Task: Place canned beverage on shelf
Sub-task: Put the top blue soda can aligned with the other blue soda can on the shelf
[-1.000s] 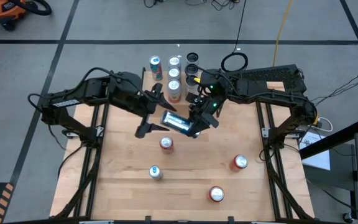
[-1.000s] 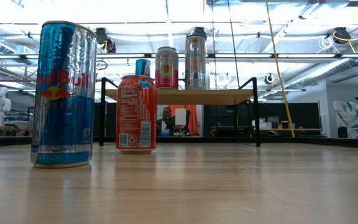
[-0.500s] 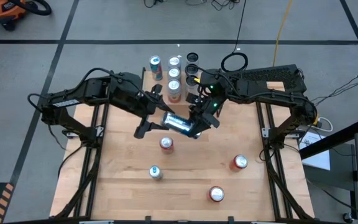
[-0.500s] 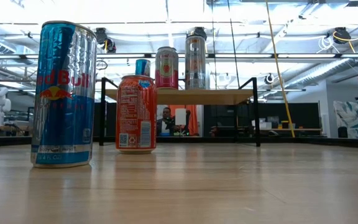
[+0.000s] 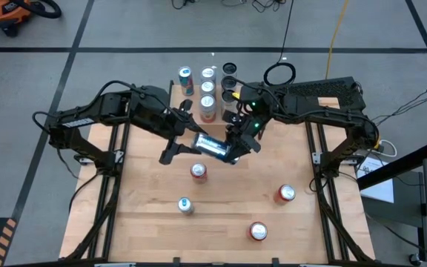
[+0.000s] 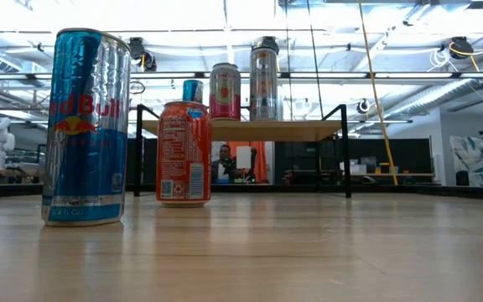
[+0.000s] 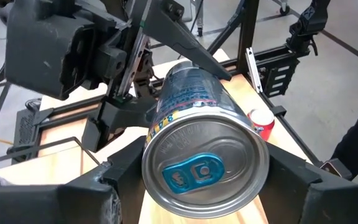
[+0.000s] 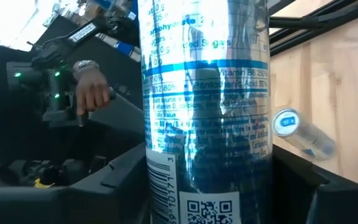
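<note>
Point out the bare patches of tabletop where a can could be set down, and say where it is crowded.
Free: the left strip of the table, beside the blue-topped can; the bare wood between the red can and the right edge; the middle, between those two cans. Crowded: the shelf at the far edge, packed with cans, and the centre, where both grippers meet around a lying can.

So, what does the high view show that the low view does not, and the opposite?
Only the high view shows both dark arms meeting above the table centre, the left claw and right claw on either end of a silver-blue can lying sideways. Only the low view shows a person sitting beyond the table. Both show the small light-wood shelf on black legs carrying cans, and the orange-red can standing on the wooden tabletop.
</note>
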### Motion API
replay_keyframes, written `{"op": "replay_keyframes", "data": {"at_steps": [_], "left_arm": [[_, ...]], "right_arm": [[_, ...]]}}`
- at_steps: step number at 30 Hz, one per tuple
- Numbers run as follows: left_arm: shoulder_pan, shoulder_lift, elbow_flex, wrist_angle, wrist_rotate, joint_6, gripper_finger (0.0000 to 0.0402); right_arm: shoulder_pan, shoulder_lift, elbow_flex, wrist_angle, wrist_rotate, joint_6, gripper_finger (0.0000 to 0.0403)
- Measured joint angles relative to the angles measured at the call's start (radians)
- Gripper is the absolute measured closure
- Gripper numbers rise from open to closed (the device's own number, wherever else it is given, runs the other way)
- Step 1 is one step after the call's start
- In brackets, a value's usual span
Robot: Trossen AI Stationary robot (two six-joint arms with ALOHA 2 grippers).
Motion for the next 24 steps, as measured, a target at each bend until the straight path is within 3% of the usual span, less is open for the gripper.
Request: {"op": "replay_keyframes", "data": {"at_steps": [5, 13, 24], "left_arm": [[0.001, 0.0, 0.0, -0.006, -0.027, -0.058, 0.0162], [0.0, 0.0, 0.0, -0.039, -0.032, -0.111, 0.0163], [0.005, 0.001, 0.0, -0.124, -0.041, -0.273, 0.0163]], "right_arm": [[-0.003, -0.001, 0.001, -0.02, 0.113, 0.0, 0.0125], [-0.006, 0.001, 0.001, -0.001, 0.136, 0.003, 0.0064], [-0.03, -0.005, 0.001, 0.018, 0.209, 0.002, 0.0055]]}}
